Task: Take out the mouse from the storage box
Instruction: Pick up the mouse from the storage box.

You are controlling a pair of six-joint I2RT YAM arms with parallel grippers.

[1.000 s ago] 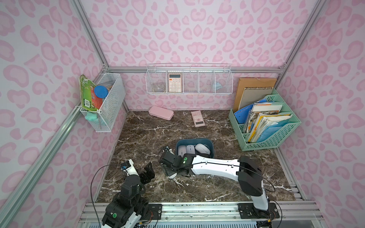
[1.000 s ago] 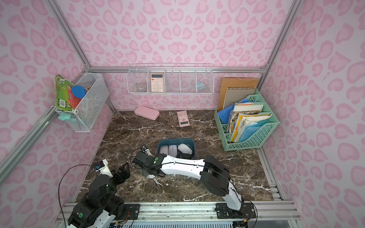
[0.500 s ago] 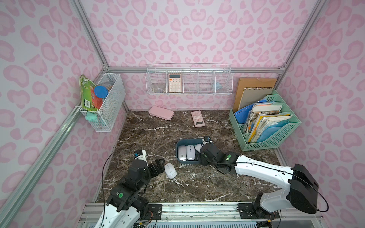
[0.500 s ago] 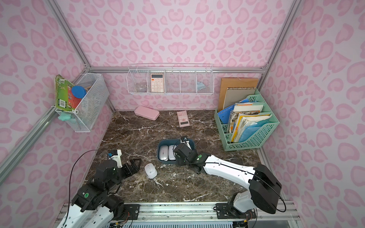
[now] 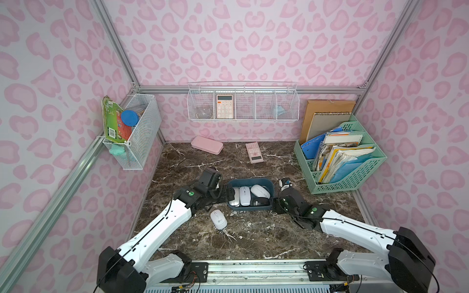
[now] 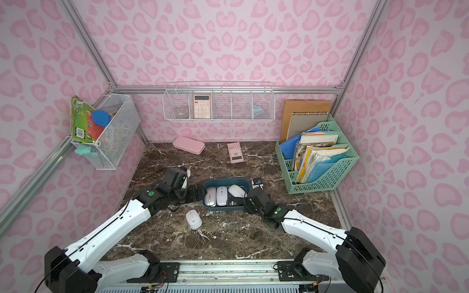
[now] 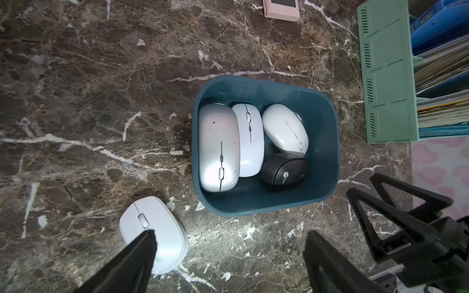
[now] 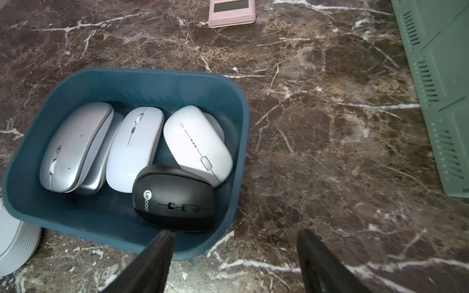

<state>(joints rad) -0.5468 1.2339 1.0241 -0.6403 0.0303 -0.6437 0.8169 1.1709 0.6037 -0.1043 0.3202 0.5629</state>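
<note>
Emptying step: one white mouse (image 7: 162, 223) lies outside the storage box (image 7: 323, 142); others remain inside.
Left gripper (image 7: 231, 234): spread wide, empty.
Right gripper (image 8: 236, 233): parted, empty, near the black mouse (image 8: 175, 200).
Next move: probably lower, then pinch its sides.

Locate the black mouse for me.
In both top views the black plastic mouse lies inside the dark teal plastic storage box, in its near corner on the robot's right, next to the rounded white mouse.
</note>
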